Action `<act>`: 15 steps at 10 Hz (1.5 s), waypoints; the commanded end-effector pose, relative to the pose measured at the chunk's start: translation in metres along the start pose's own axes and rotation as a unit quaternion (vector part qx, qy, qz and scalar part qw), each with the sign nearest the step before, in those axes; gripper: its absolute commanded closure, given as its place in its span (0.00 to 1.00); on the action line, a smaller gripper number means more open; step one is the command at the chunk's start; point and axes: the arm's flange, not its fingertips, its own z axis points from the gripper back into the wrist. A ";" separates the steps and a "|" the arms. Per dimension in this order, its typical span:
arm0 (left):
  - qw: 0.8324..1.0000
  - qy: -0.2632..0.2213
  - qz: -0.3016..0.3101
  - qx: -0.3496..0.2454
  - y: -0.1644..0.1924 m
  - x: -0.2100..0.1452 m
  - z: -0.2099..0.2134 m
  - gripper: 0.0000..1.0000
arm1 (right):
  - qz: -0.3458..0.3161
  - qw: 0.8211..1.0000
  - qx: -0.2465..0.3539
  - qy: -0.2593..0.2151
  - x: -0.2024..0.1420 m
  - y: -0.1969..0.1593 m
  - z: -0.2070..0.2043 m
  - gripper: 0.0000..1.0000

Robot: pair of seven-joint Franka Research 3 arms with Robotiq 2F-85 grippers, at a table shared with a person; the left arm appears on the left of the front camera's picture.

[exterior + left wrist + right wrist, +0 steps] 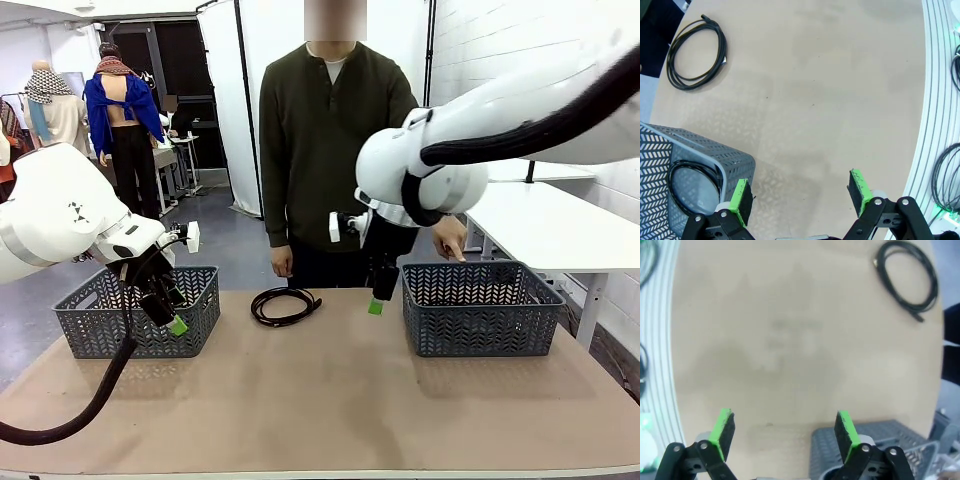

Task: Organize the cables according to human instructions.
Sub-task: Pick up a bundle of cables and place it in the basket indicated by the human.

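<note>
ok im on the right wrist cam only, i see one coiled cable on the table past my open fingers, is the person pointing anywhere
Observer: Yes. The person's hand points down at the right basket, seen in the front view.
Operator: anything already in the other basket
Observer: The left wrist view shows one coiled cable lying inside the left basket.
Operator: and where's the left gripper
Observer: The left gripper is open, empty, and hovers by that basket's corner. The loose cable lies between the two baskets, near the table's far edge.
</note>
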 end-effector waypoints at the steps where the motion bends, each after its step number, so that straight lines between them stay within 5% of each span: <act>1: 1.000 0.002 0.001 -0.003 0.000 0.001 0.003 0.00 | 0.068 0.996 0.031 0.038 0.026 -0.035 -0.002 0.00; 3: 1.000 0.002 0.001 -0.003 0.000 0.001 0.003 0.00 | 0.131 0.987 0.043 0.079 0.055 -0.058 -0.009 0.00; 6: 1.000 0.002 0.001 -0.003 0.000 0.001 0.003 0.00 | 0.176 0.980 0.044 0.081 0.078 -0.075 -0.025 0.00; 15: 1.000 0.002 0.001 -0.003 0.000 0.001 0.003 0.00 | 0.164 0.983 0.043 0.077 0.079 -0.069 -0.028 0.00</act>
